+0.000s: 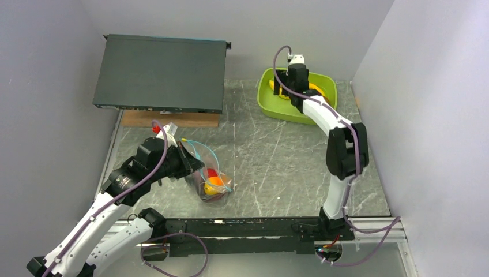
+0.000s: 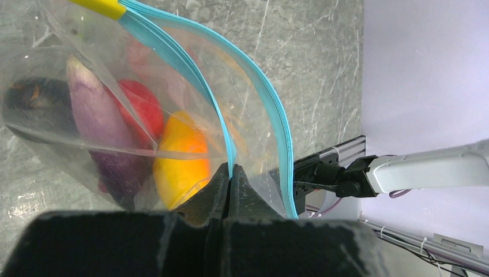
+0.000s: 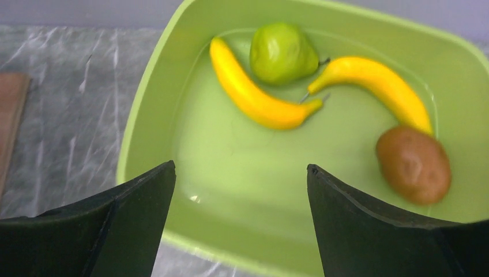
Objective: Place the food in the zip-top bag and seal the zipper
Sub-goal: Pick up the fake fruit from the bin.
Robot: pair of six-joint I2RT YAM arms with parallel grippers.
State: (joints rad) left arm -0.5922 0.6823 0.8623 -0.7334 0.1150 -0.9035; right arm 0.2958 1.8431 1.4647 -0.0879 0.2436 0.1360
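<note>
Top view overlooks table (image 1: 277,161), wrist cameras close above bag (image 2: 248,98), tub (image 3: 230,173)

Can't name the dark lump (image 2: 34,107) at the left of the zip-top bag (image 2: 52,63) through crinkled plastic, its left side at the edge of the left wrist frame. From the top, catches only yellow slivers of bananas (image 1: 317,88) in the green tub (image 1: 271,104) under the right arm (image 1: 323,112). Gets the kiwi (image 3: 413,164) blurred on the right wrist view, tub's right rim off-frame.

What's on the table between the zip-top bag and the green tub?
Nothing. In the top external view, only bare grey tabletop runs between the zip-top bag and the green tub.
</note>
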